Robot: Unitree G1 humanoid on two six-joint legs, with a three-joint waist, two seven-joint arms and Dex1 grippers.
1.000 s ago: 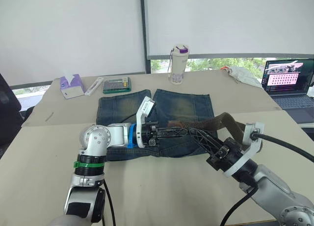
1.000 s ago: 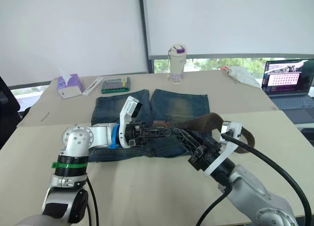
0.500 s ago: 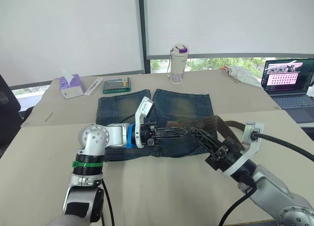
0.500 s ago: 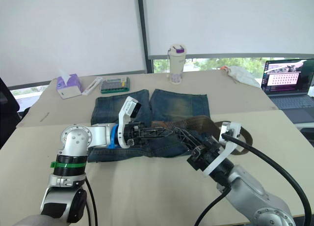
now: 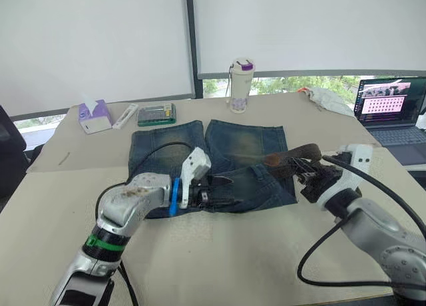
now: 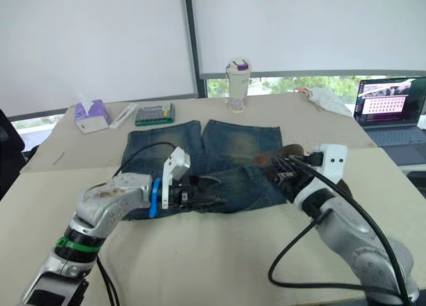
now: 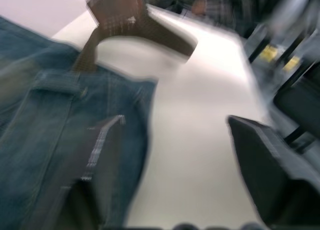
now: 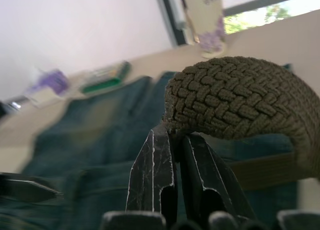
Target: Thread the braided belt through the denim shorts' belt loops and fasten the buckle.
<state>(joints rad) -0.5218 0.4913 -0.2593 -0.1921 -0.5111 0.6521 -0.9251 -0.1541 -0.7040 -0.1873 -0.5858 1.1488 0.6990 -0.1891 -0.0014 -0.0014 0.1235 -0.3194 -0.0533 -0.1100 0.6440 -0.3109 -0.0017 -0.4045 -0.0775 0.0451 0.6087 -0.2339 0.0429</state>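
1. Faded blue denim shorts (image 5: 219,159) lie flat on the table, waistband toward the robot.
2. The brown braided belt (image 8: 240,97) arches above the shorts' right edge.

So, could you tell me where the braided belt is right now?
In the head views the braided belt arches over the right edge of the denim shorts, pinched in the right gripper, with the left gripper nearby at the waistband.

Bare table (image 5: 219,253) nearside; clutter (image 5: 157,113) seemingly beyond
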